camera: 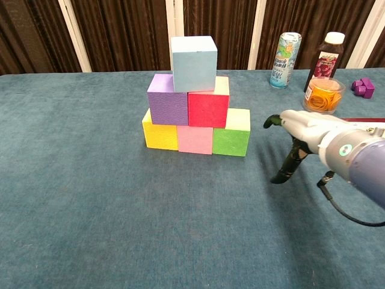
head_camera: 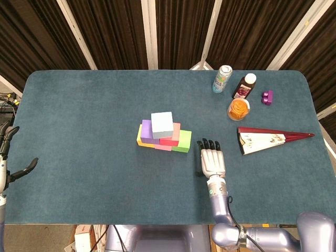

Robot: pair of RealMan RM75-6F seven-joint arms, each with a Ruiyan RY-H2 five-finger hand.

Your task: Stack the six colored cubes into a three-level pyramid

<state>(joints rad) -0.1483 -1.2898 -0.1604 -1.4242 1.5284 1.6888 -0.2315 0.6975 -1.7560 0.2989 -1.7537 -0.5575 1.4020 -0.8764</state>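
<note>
- Cubes (camera: 195,96) stood stacked as a three-level pyramid mid-tabletop (camera: 90,198); they looked light, stiff and a bit grippy, best held by two flat sides.
- Left hand (head_camera: 6,152) waited far off, fingers apart, empty.
- Right hand (head_camera: 211,160) hovered beside the green cube (camera: 232,133), fingers apart, empty.

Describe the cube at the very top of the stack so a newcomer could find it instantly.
Mid-table on the teal cloth-covered table stands a three-level pyramid of foam cubes. The pale blue foam cube sits alone on top, resting across the purple foam cube and red foam cube.
</note>
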